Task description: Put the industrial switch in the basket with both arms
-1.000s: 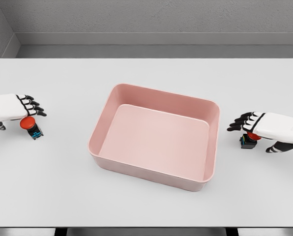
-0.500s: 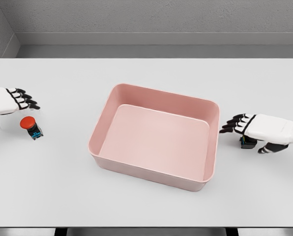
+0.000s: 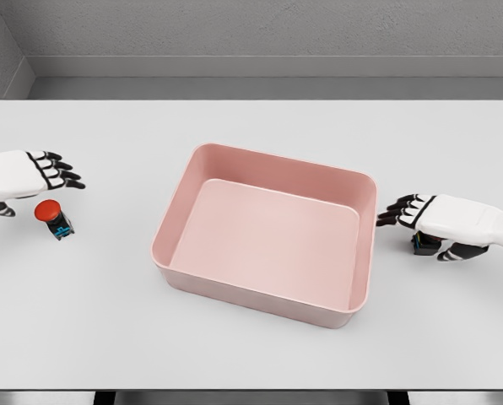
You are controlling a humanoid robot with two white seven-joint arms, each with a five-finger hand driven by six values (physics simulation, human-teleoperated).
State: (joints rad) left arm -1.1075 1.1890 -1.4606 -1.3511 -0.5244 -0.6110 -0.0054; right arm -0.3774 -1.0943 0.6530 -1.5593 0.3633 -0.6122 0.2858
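We see a bare simulated test cell: a plain white table [image 3: 251, 354] against grey walls [image 3: 268, 29]

One view only here, from the robot's head, looking forward and steeply down onto the white tabletop [image 3: 251, 126]. It sits high enough that almost the whole surface fits: the near edge runs along the bottom of the picture, the far edge meets a grey wall [image 3: 260, 29] at the top. The pink basket [image 3: 365, 245] lies dead centre, at a middle distance, turned slightly askew to the frame. The left robot hand [image 3: 32, 173] comes in at the left edge, the right robot hand [image 3: 441, 218] at the right edge, both cut off at the forearm. No second view shares this scene.
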